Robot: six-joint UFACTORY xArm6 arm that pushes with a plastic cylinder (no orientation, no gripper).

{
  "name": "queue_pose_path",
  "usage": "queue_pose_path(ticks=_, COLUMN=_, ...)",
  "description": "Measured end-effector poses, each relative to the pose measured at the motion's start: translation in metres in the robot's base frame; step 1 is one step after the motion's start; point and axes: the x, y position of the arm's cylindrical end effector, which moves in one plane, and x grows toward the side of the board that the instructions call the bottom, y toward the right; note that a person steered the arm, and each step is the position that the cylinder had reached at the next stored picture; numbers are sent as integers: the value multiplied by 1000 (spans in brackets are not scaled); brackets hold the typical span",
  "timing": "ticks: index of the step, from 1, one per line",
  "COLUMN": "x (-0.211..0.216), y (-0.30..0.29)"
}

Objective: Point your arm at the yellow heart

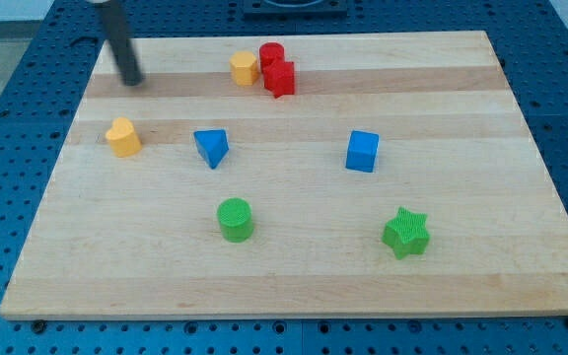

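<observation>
A: Wooden desk point(294, 281) on blue pegboard; what do we count?

B: Two yellow: yellow heart point(122, 137) at the view's left, yellow hexagon point(244, 68). Two red, two blue, two green. No readable writing. My tip point(132, 81) is above the heart, apart, holding nothing.

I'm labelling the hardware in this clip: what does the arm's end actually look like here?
Only a straight, plain rod shows, dark grey to black and slightly glossy, entering from the view's top left. It narrows little toward my tip. No cables, markings or joints are visible.
</observation>
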Motion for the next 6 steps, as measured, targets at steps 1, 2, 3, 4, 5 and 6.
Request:
queue_pose_path(ticks=1, x=16, y=-23)
queue_pose_path(ticks=2, x=35, y=-25)
queue_pose_path(ticks=3, x=78, y=-24)
queue_pose_path(ticks=4, x=138, y=-23)
queue_pose_path(ticks=5, x=156, y=19)
queue_pose_path(ticks=6, x=132, y=73)
